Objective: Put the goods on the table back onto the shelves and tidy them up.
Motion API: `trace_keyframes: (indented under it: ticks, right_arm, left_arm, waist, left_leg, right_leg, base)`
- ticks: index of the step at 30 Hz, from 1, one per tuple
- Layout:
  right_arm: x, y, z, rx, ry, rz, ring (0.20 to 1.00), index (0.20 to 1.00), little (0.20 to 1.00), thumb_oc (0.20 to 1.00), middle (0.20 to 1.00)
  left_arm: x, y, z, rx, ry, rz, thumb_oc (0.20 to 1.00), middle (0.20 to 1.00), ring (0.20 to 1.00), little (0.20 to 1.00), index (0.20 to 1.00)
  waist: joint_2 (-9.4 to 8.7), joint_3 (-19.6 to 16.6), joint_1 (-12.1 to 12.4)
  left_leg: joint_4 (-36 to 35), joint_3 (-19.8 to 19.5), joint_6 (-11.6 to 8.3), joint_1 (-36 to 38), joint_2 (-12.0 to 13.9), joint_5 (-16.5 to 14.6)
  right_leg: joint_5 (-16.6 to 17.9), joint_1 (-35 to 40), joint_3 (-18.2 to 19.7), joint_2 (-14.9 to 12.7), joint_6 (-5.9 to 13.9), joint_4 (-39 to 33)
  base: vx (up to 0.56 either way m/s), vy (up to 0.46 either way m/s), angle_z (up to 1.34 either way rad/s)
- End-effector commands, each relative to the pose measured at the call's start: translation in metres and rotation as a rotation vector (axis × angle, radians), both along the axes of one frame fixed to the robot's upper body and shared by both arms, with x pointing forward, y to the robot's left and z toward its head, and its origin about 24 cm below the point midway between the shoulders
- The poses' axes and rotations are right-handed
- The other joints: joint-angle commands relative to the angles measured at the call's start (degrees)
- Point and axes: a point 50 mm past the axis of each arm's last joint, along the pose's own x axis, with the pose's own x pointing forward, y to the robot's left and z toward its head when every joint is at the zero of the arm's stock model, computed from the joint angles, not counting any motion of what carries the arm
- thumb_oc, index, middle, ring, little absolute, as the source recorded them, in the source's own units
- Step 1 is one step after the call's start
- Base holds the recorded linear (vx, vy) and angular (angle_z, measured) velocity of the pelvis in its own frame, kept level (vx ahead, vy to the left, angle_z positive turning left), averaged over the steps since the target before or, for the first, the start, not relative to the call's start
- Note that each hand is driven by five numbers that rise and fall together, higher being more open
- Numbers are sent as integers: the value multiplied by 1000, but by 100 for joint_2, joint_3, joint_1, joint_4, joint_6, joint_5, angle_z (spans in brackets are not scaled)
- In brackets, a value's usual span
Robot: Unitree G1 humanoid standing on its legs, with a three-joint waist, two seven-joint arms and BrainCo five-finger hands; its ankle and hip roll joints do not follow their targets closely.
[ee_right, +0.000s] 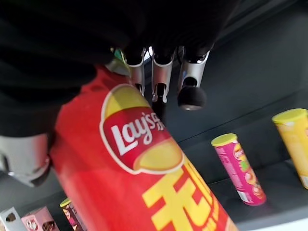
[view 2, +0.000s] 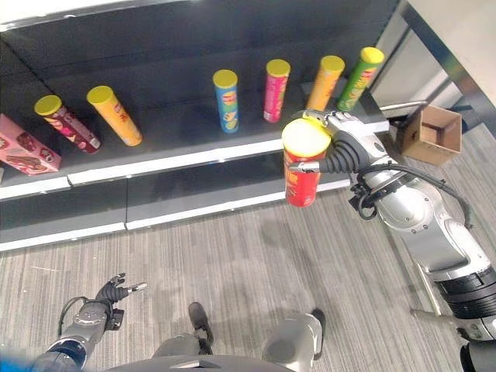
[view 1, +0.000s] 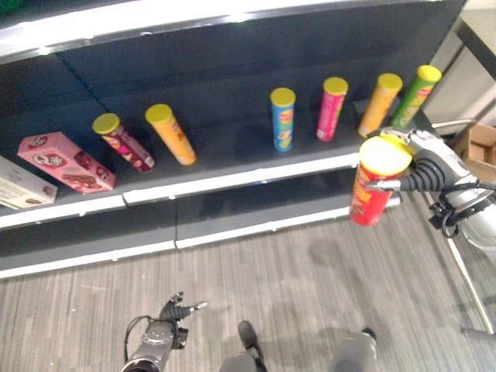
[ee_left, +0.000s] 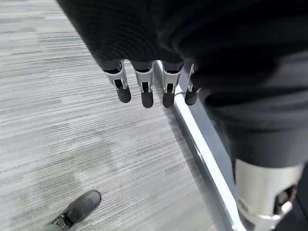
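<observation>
The right hand [view 2: 337, 155] holds a red can [view 2: 301, 172] with a yellow lid, its fingers curled around the can. The can is upright in the air, in front of the right part of the shelf [view 1: 232, 180] and above the floor. On the shelf stand six more cans: dark red [view 1: 124, 142], orange [view 1: 171, 134], blue [view 1: 282, 118], pink [view 1: 332, 108], orange [view 1: 380, 104], green [view 1: 415, 95]. A pink box [view 1: 65, 161] lies at the far left. The left hand [view 1: 177, 311] hangs low over the floor, its fingers [ee_left: 144, 91] relaxed and empty.
</observation>
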Motion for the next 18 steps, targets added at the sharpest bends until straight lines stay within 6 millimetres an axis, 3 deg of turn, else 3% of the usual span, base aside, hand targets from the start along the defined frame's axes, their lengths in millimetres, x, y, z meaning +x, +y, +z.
trace_keyframes:
  ticks: [1,4,6,11,18]
  right_arm:
    - [-6,14,43,-10,-184,72,200,200,200,200,200]
    - [2,30,43,-25,-163,119,200,200,200,200,200]
    - [6,36,46,-35,-169,133,200,200,200,200,200]
    - [13,43,43,-45,-168,125,200,200,200,200,200]
    - [33,50,27,-24,-197,40,200,200,200,200,200]
  left_arm:
    - [8,-3,3,-3,-28,-3,1000,1000,1000,1000,1000]
    - [15,-15,2,-45,-53,-12,1000,1000,1000,1000,1000]
    - [18,-17,3,-50,-67,-13,1000,1000,1000,1000,1000]
    - [10,-15,0,-31,-37,-14,1000,1000,1000,1000,1000]
    - [-14,-26,-16,-48,39,4,1000,1000,1000,1000,1000]
  waist:
    - [-76,16,-19]
    - [-127,211,15]
    - [-166,261,82]
    - [-201,249,219]
    - [71,218,377]
  left_leg:
    - [26,-79,-468,-160,157,49]
    - [26,-327,-437,-53,-46,-46]
    - [26,-430,-425,-81,-93,-31]
    - [26,-606,-478,-69,-204,-26]
    - [26,-836,-528,-73,-142,27]
  right_leg:
    - [-359,371,-180,493,-21,-186]
    - [-190,36,392,911,64,-826]
    - [-80,-88,500,952,82,-910]
    - [-66,51,465,901,43,-999]
    - [-190,286,143,843,-31,-908]
  base:
    - [76,23,21]
    - [126,6,51]
    - [49,-83,-6]
    - [32,-96,26]
    - [56,-115,31]
